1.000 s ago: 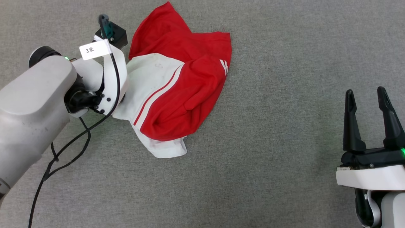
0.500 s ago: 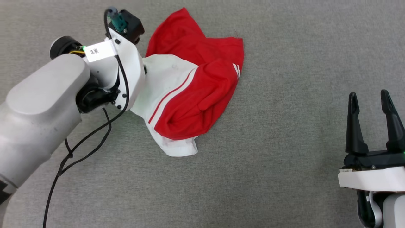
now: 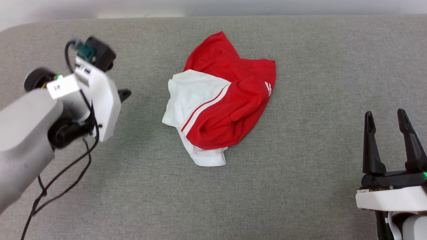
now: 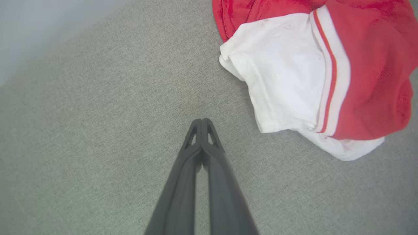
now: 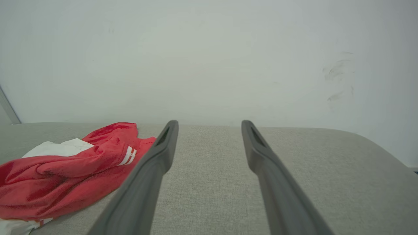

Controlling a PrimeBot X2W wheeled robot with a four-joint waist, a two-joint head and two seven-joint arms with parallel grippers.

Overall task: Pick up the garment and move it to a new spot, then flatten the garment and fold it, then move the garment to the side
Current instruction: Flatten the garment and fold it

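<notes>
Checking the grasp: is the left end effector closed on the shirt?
No, the left end effector is shut on nothing, its fingers pressed together over bare grey surface, apart from the shirt.

White tag (image 3: 62,87) on left arm (image 3: 23,130), print blurred, unreadable

- Bright, even, diffuse light lies over the grey table (image 3: 300,100). I can't place its source. Shadows are faint and soft-edged, with a thin one along the lower hem of the T-shirt (image 3: 227,110).
- From the head camera the table's weave is crisp, but the left arm (image 3: 23,133) is smeared and its label (image 3: 61,87) can't be read. A green lamp (image 3: 59,77) glows beside it.
- The left wrist view is hazy and washed out, the reds gone pinkish. The left gripper (image 4: 202,121) softens toward the bottom edge.
- In the right wrist view the right gripper (image 5: 209,123) blurs close up, and the wall (image 5: 209,49) is pale and flatly lit.
</notes>
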